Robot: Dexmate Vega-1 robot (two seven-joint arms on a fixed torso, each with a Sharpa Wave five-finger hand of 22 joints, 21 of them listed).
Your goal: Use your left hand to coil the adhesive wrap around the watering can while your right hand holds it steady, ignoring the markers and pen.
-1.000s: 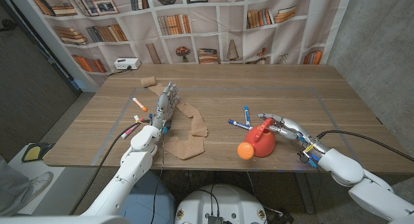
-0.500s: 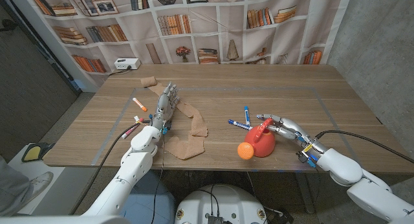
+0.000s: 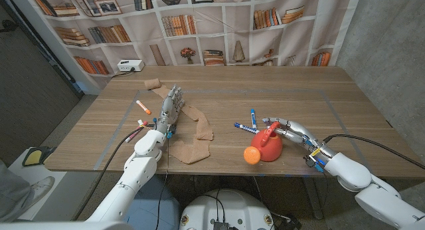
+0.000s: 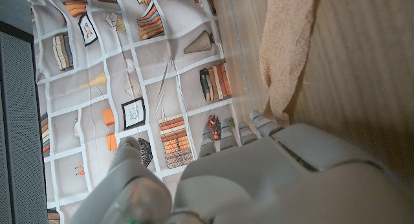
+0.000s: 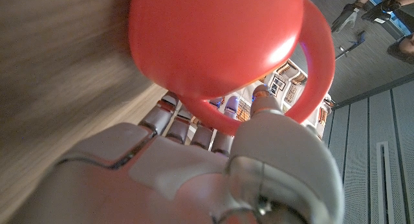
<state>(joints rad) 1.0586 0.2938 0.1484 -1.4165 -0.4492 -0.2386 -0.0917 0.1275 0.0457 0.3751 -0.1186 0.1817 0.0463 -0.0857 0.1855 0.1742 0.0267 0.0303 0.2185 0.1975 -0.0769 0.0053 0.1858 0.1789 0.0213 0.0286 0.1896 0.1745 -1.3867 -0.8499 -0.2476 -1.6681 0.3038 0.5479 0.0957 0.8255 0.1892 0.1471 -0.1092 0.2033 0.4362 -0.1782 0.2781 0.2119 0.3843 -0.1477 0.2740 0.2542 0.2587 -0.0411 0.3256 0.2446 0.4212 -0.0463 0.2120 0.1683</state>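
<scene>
The red watering can [image 3: 270,147] stands at the table's front right, its orange spout head [image 3: 251,155] pointing at the front edge. My right hand [image 3: 291,131] is against the can's far side, and its fingers [image 5: 194,130] are part open around the red handle, not yet holding it. The tan adhesive wrap [image 3: 193,125] lies unrolled in a loose strip across the table's left middle. My left hand [image 3: 169,108] stands at the strip's left side with fingers stretched out and nothing in them; the wrap [image 4: 288,49] lies just beyond its fingertips [image 4: 233,130].
Two blue markers [image 3: 252,119] lie just behind the can. An orange marker [image 3: 143,108] and a pink pen [image 3: 135,132] lie left of my left hand. A white power box [image 3: 130,66] sits at the back left corner.
</scene>
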